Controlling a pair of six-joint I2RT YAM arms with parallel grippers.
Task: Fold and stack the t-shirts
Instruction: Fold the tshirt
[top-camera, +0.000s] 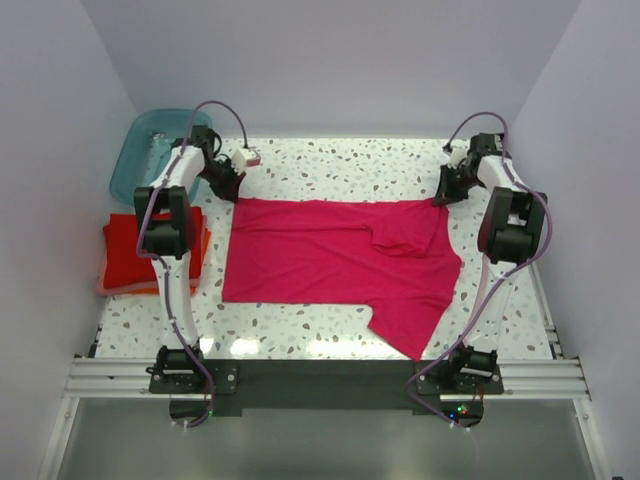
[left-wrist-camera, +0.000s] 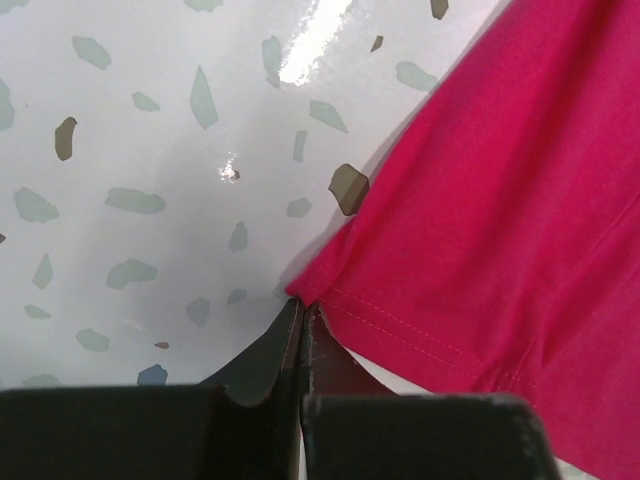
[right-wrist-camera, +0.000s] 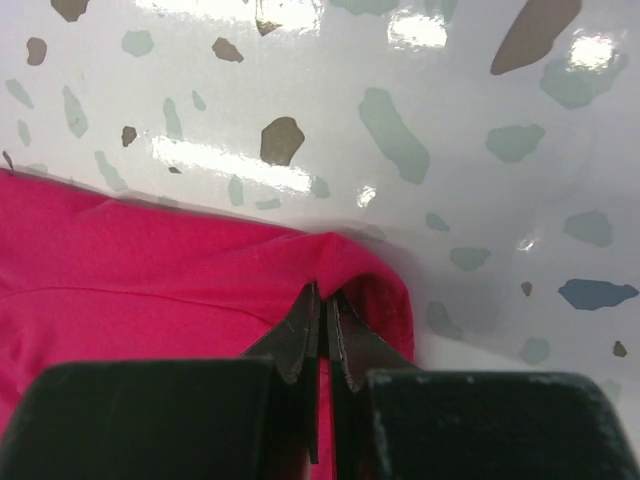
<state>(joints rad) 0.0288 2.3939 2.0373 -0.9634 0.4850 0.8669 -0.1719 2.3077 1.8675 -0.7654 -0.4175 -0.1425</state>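
A magenta-pink t-shirt (top-camera: 335, 255) lies spread on the speckled table (top-camera: 340, 165), one part folded over on its right side. My left gripper (top-camera: 232, 190) is at the shirt's far left corner. In the left wrist view its jaws (left-wrist-camera: 303, 308) are shut, pinching the hemmed corner of the shirt (left-wrist-camera: 500, 220). My right gripper (top-camera: 442, 198) is at the far right corner. Its jaws (right-wrist-camera: 326, 294) are shut on a raised fold of the shirt (right-wrist-camera: 150, 270). A red folded t-shirt (top-camera: 128, 250) lies on an orange one (top-camera: 150, 290) at the table's left edge.
A translucent teal tub (top-camera: 150, 145) stands at the back left, behind the folded stack. White walls close in the table on the left, back and right. A metal rail (top-camera: 320, 378) runs along the near edge by the arm bases.
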